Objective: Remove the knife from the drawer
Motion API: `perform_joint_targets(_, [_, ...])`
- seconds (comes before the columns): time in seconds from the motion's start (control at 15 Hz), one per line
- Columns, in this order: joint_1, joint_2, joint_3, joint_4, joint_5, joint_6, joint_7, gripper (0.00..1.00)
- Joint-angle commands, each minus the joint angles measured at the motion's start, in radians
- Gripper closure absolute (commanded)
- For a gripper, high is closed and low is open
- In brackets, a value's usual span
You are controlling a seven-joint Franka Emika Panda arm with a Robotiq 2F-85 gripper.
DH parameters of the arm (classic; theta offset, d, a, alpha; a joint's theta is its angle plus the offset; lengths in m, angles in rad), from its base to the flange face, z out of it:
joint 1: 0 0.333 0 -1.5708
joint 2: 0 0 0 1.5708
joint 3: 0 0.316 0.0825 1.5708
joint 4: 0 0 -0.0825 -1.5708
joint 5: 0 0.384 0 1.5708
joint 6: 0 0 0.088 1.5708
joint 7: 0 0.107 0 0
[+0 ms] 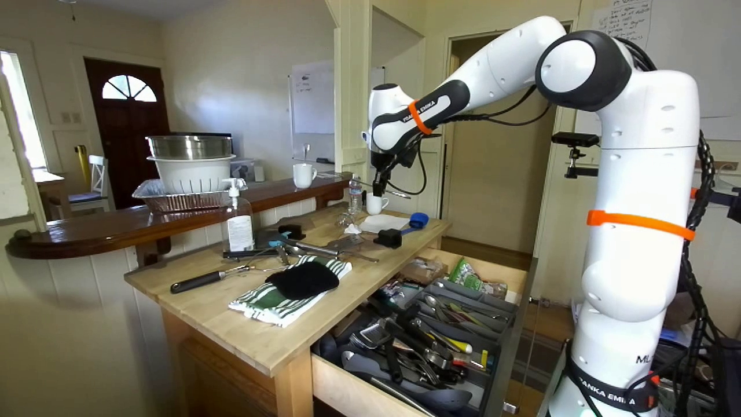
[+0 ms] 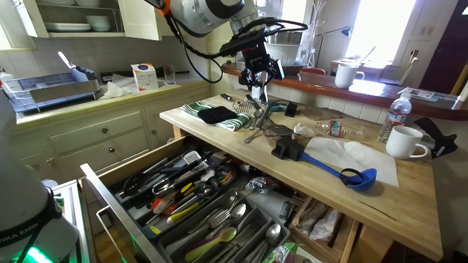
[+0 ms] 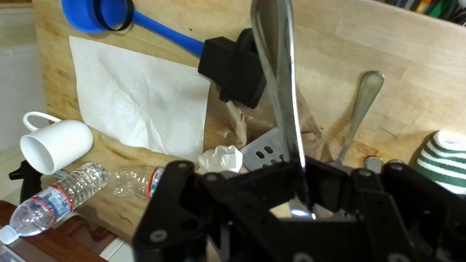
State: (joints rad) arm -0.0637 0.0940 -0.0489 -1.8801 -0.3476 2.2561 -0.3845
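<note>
My gripper [image 1: 379, 189] is shut on a shiny metal utensil that looks like the knife [image 1: 399, 194], held in the air above the counter. In the wrist view the knife [image 3: 282, 83] sticks out from between the gripper's fingertips [image 3: 296, 174], with its rounded end toward the top. The gripper [image 2: 260, 81] also shows in an exterior view, where the knife is hard to make out. The drawer [image 1: 353, 389] is pulled out, with a dark tray crowded with metal and dark utensils. The open drawer [image 2: 146, 160] lies below and apart from the gripper.
The wooden counter [image 2: 413, 204] carries a blue ladle [image 2: 360, 180], a white mug [image 2: 404, 142], an upright water bottle [image 2: 395, 117], a lying bottle [image 2: 340, 129], a spatula [image 2: 279, 129] and a striped towel [image 1: 289, 292]. A raised bar [image 1: 116, 223] runs behind it.
</note>
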Motion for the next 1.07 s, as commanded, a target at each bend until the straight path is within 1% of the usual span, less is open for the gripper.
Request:
perform_joint_targets(0.0, [0.001,0.009,0.0,0.01,0.003,-0.003,-0.002,1.0])
perform_joint_targets(0.13, [0.001,0.012,-0.001,0.018,0.006,-0.003,-0.008,1.0])
perform_joint_targets(0.27, [-0.009,0.085,0.002,0.086,0.068,-0.01,-0.054,1.0])
perform_joint_targets(0.4, [-0.021,0.14,0.011,0.14,0.156,-0.017,-0.123,1.0])
perform_joint_targets(0.47, [-0.025,0.166,0.012,0.166,0.175,-0.02,-0.132,1.0])
perform_joint_targets(0.6, [-0.046,0.219,0.028,0.224,0.254,-0.036,-0.209,1.0])
perform_joint_targets(0.67, [-0.054,0.246,0.034,0.253,0.277,-0.045,-0.227,1.0])
perform_joint_targets(0.8, [-0.063,0.308,0.05,0.311,0.31,-0.067,-0.258,1.0])
perform_joint_targets(1.0, [-0.059,0.405,0.059,0.397,0.303,-0.108,-0.232,1.0])
